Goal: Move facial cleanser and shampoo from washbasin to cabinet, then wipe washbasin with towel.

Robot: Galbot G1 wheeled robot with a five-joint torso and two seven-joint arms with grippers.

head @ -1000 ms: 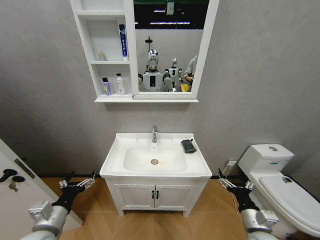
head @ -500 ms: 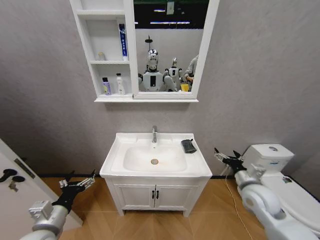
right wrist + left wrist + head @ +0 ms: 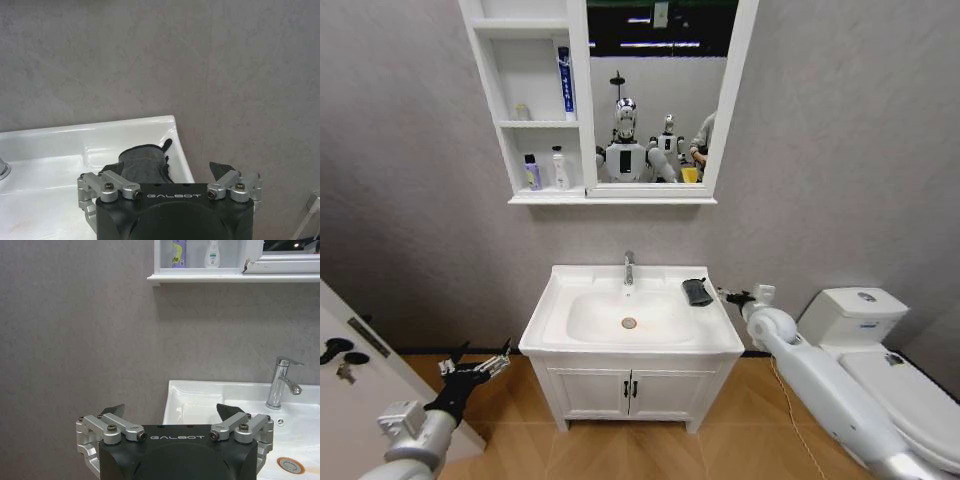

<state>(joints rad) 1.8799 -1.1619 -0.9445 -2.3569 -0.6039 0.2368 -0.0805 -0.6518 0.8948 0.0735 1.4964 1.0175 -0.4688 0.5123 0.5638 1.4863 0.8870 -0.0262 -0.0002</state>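
Note:
The white washbasin (image 3: pixel 552 335) has a chrome tap (image 3: pixel 629 268), and the dark grey towel (image 3: pixel 697 291) lies folded on its back right corner. My right gripper (image 3: pixel 729 297) hovers open just right of the basin's edge, level with the towel and pointing at it. In the right wrist view the towel (image 3: pixel 142 162) lies just ahead of the open right gripper (image 3: pixel 167 172). My left gripper (image 3: pixel 475 367) hangs open, low and left of the vanity. A purple bottle (image 3: pixel 532 172) and a white bottle (image 3: pixel 560 169) stand on the cabinet's lower shelf (image 3: pixel 545 195).
A toilet (image 3: pixel 865 320) stands close on the right, behind my right arm. A white door (image 3: pixel 350 390) is at the far left. The mirror (image 3: pixel 655 90) hangs above the tap. A blue tube (image 3: pixel 564 80) and a small jar (image 3: pixel 523 112) occupy the shelf above.
My right arm has reached forward from beside the toilet and swung left, to the basin's right edge near the towel. The left arm has stayed where it was.

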